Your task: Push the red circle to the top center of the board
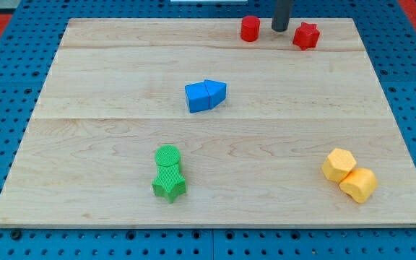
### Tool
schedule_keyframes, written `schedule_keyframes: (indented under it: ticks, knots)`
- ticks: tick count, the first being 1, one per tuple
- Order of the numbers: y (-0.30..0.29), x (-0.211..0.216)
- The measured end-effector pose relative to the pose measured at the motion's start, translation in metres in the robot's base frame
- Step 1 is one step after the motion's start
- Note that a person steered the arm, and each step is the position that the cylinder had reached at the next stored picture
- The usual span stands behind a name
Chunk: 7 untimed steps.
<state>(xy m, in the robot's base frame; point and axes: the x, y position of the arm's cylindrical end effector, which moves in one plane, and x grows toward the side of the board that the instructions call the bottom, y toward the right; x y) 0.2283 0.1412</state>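
The red circle (250,29) stands near the board's top edge, right of centre. A red star (305,35) sits further to the view's right. My tip (280,29) is a dark rod coming down between the two, a little to the right of the red circle and not touching either.
The wooden board (107,79) lies on a blue pegboard table. A blue cube (197,97) and blue triangle (215,91) touch at the centre. A green circle (167,157) and green star (169,185) sit at the bottom. Two yellow blocks (339,165) (359,185) sit bottom right.
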Motion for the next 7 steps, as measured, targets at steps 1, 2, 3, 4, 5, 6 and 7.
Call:
schedule_keyframes:
  ticks: [1,2,3,4,5,6,7]
  knots:
    - [-0.054,0.007]
    - [-0.087,0.007]
    - [-0.045,-0.009]
    - [-0.046,-0.036]
    - [-0.077,-0.035]
    - [-0.091,-0.035]
    - [-0.071,-0.036]
